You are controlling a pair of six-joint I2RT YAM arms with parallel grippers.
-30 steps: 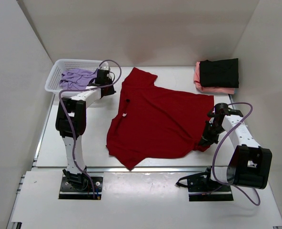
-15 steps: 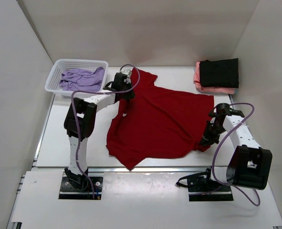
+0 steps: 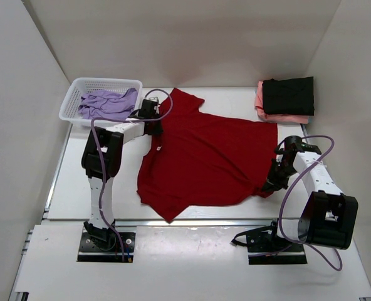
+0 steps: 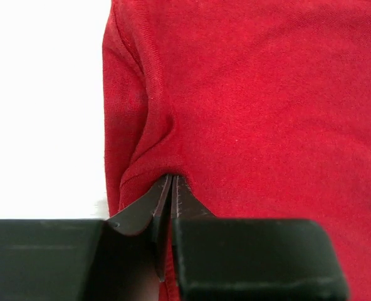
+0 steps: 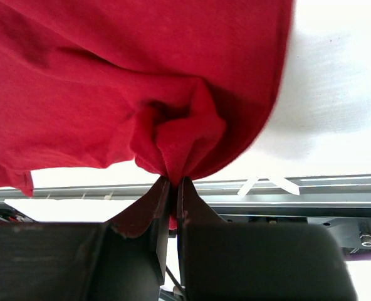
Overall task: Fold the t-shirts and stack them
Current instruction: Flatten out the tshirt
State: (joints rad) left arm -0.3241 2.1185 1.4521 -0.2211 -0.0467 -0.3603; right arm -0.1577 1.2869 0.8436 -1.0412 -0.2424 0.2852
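Observation:
A bright red t-shirt (image 3: 204,160) lies spread over the middle of the table. My left gripper (image 3: 154,127) is shut on its left edge near the collar; the left wrist view shows the jaws pinching a fold of the red t-shirt (image 4: 248,113). My right gripper (image 3: 270,183) is shut on the shirt's near right corner, and the red t-shirt (image 5: 173,138) bunches above the jaws in the right wrist view. A folded black t-shirt (image 3: 289,95) rests on a folded salmon pink one (image 3: 261,100) at the back right. A pale lavender t-shirt (image 3: 104,103) lies crumpled in the basket.
The white mesh basket (image 3: 74,94) stands at the back left corner. White walls close in the table on three sides. The table's near edge with a metal rail (image 5: 311,188) shows just behind the right gripper.
My left gripper swung from the basket to the red shirt's left edge and shut on it, then pulled it slightly left. The right arm has stayed put.

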